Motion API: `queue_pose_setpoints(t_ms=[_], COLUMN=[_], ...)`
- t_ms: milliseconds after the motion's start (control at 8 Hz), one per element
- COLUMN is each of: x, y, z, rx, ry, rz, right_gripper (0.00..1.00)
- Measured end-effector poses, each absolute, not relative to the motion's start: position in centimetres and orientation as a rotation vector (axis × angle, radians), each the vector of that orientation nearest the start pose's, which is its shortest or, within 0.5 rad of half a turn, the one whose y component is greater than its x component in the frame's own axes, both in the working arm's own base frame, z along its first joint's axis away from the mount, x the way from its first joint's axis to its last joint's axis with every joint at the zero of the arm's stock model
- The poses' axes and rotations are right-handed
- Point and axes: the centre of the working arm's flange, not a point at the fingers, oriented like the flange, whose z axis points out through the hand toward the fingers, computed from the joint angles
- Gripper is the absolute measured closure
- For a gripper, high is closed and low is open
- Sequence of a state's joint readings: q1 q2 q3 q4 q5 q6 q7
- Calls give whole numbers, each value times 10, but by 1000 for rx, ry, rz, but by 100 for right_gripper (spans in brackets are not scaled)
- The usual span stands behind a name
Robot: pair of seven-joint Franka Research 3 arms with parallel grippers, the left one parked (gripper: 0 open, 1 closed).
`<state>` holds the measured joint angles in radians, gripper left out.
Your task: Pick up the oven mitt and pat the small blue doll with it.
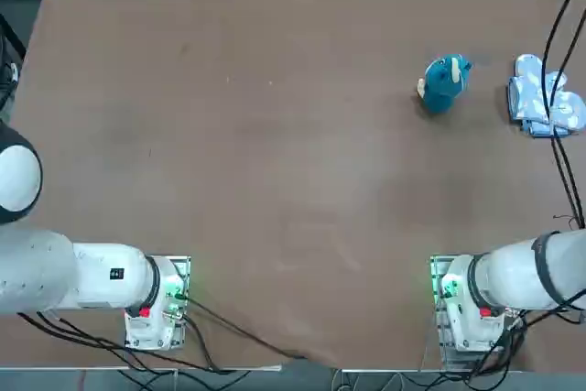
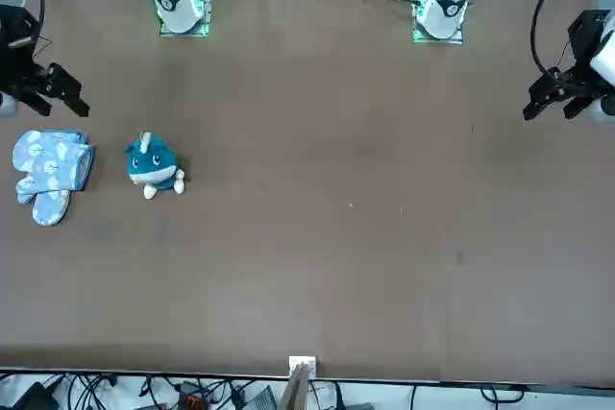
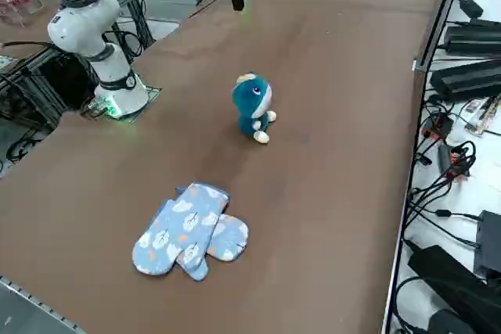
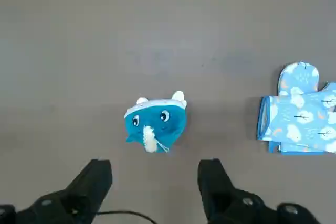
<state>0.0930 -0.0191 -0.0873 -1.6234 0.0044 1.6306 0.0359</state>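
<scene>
The small blue doll (image 1: 446, 82) (image 2: 152, 166) (image 3: 252, 105) stands upright on the brown table, far from the robot on its right side. Just right of it lies the oven mitt (image 1: 531, 98) (image 2: 50, 170) (image 3: 192, 228), pale blue with white blotches, stacked on a look-alike mitt. My right gripper (image 4: 156, 182) (image 2: 53, 93) hangs open and empty well above the table, nearer the robot than both. In the wrist view the doll (image 4: 155, 121) sits just beyond the two fingers, with the mitts (image 4: 299, 111) off to one side.
Black cables (image 1: 557, 89) hang across the mitts in the top view. The table's far edge runs well away from the mitts, with power bricks and cables beyond it. The right arm's base (image 1: 467, 304) is bolted at the near edge.
</scene>
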Motion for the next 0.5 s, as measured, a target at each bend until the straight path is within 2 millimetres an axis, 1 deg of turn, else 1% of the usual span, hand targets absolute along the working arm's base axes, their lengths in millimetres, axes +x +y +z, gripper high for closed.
queue_pose_setpoints(t_ms=[125,250,375,500], x=[550,543,540,538], y=[3,2,0,-7], z=[617,627,638,640], rx=[-3135,-3135,-3138,-3168], ry=[37,30,34,43], rz=[4,48,44,59], right_gripper=[0,0,0,0])
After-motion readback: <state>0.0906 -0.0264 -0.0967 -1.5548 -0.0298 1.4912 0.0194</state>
